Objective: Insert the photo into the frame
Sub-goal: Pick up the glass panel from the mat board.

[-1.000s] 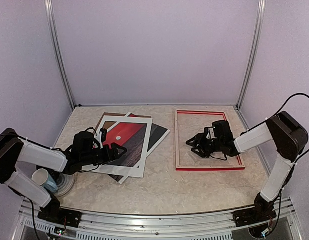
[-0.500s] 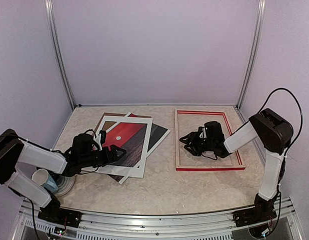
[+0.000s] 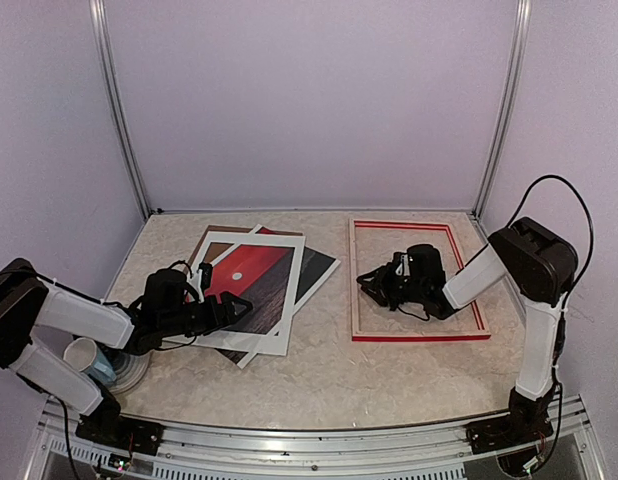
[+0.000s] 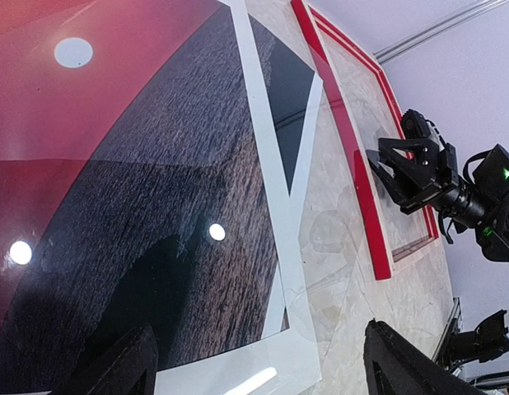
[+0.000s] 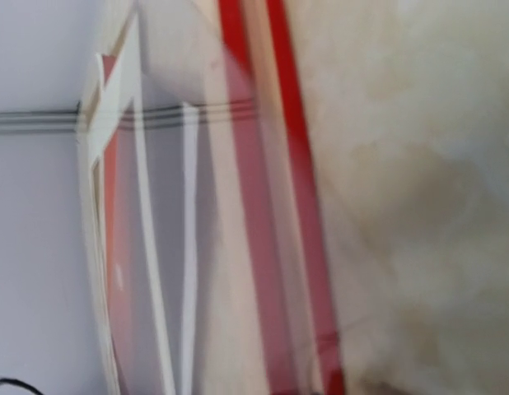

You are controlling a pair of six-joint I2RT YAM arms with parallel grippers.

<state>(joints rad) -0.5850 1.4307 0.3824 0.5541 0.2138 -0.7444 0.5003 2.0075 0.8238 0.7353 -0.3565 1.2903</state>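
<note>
On the left half of the table the photo lies face up in a skewed pile of sheets, under a white mat. The left gripper hangs just over its near edge, fingers spread wide and holding nothing. The print looks light, thin and bendy with a slippery gloss, so I'd pinch its white border where it sticks out of the pile. To the right the frame lies flat, apart from the photo; I'd judge it stiff and light. The right gripper sits low inside it by the left rail; I cannot tell whether it grips. Only the left wrist view shows lamp glare and a clear sheet under the photo's corner. The right wrist view is a blur of red rail.
</note>
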